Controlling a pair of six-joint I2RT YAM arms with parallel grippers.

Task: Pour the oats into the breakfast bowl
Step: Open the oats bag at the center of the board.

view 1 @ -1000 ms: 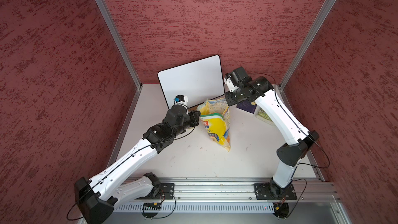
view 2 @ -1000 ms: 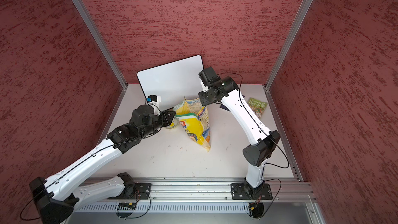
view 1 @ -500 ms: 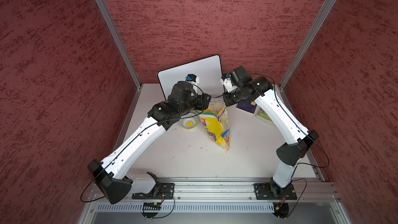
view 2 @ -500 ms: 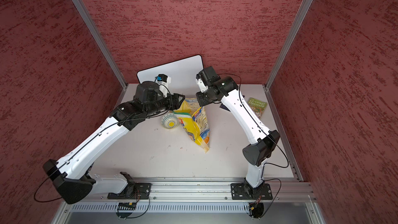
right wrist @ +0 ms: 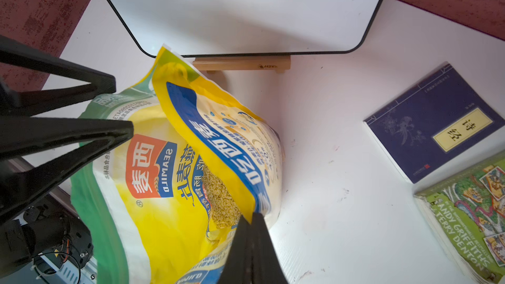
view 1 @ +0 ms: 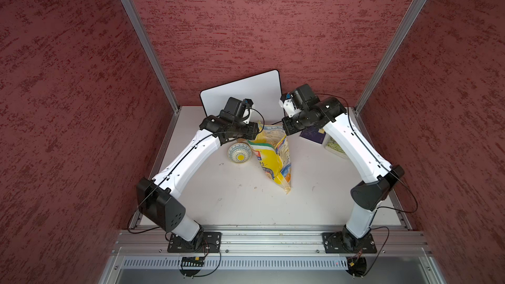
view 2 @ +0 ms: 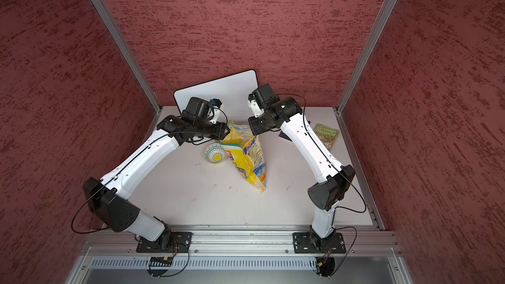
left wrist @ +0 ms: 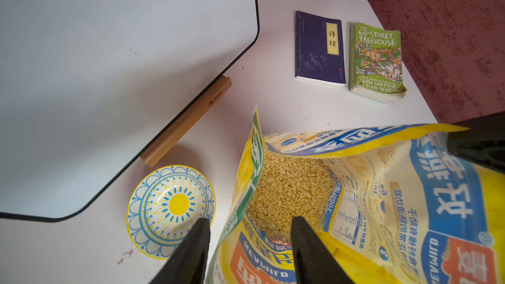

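Upright, mouth open: large yellow plastic bag (view 1: pixel 273 159), pale beige loose oats (left wrist: pixel 289 187) inside. Just beside: small round blue-rimmed white ceramic bowl (view 1: pixel 238 154). Parted astride bag's logo-side wall: left gripper (left wrist: pixel 250 221); clamped on opposite edge: right gripper (right wrist: pixel 251 219). Beyond: white board (view 1: pixel 246 91).

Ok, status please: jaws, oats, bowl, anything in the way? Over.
Right jaws shut on oats bag rim; left jaws open astride opposite rim. Oats in bag, breakfast bowl empty beside it. Nothing between them.
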